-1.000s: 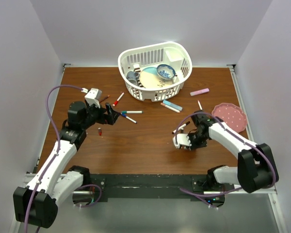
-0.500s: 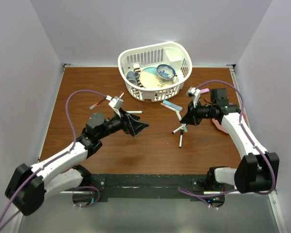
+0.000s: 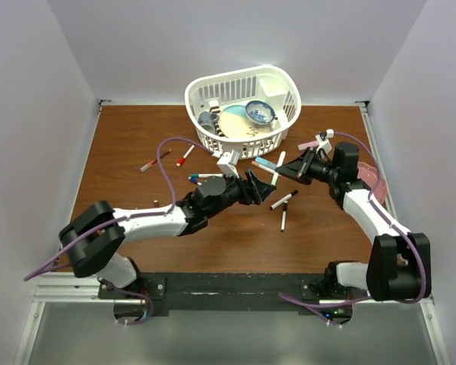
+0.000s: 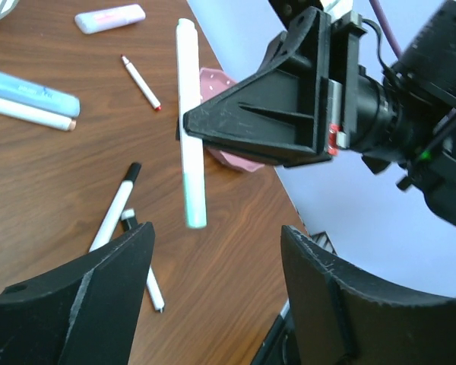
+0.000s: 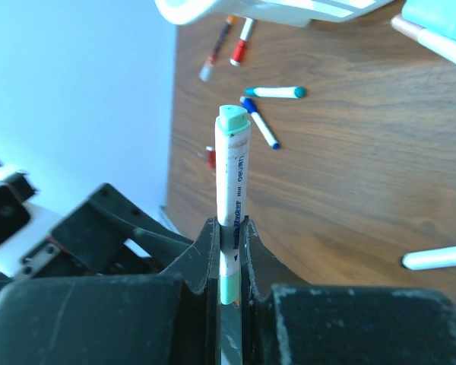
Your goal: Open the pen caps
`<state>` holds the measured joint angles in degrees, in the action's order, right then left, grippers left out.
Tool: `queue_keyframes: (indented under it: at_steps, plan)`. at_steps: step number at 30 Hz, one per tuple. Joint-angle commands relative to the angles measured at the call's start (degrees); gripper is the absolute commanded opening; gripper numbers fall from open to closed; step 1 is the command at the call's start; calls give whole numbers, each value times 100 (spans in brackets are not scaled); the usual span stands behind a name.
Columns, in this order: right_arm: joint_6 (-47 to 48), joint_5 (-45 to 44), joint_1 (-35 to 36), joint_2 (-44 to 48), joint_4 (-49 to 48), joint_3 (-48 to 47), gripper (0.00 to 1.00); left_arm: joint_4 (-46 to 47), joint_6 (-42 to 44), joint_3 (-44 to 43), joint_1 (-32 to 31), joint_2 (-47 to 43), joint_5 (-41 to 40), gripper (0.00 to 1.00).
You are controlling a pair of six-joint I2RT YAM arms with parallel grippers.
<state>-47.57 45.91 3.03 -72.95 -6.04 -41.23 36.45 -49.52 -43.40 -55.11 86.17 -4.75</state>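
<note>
marker point(image 5: 232, 179) with teal cap point(image 5: 232, 119) pinched tight in right hand point(image 5: 228, 228); left hand point(image 4: 216, 245) spread wide, marker just ahead.

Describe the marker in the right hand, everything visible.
The marker is a slim white barrel, plastic by its look, with blue print along its side. A mint-green cap sits on its free end; green shows again below the grip. The right hand is shut on it, holding it in the air, cap end towards the open left hand, which is not touching it.
</note>
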Motion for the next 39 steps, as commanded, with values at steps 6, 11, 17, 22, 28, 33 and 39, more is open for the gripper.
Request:
queue_keyframes:
  at_steps: [6,11,17,22,28,33,39]
  plan:
    - [-938,32,-4,281,-881,212,0,-84,-32,-1012,-140,777,-632,66]
    - [-833,120,5,299,-881,256,0,-384,170,-1417,-131,1024,-580,59]
    - [-798,216,5,255,-986,326,0,-516,416,-1646,-131,1156,-351,33]
    - [-378,322,5,237,-951,283,0,-682,557,-1646,-9,1095,25,0]
    - [3178,1216,5,483,46,-504,59,-683,873,-961,473,700,1508,0]
    - [7265,1649,5,492,3949,-1685,87,-875,1172,-285,1045,270,3092,0]
    - [15005,1346,354,352,8616,-1986,94,-2095,2050,-476,1178,181,4350,0]
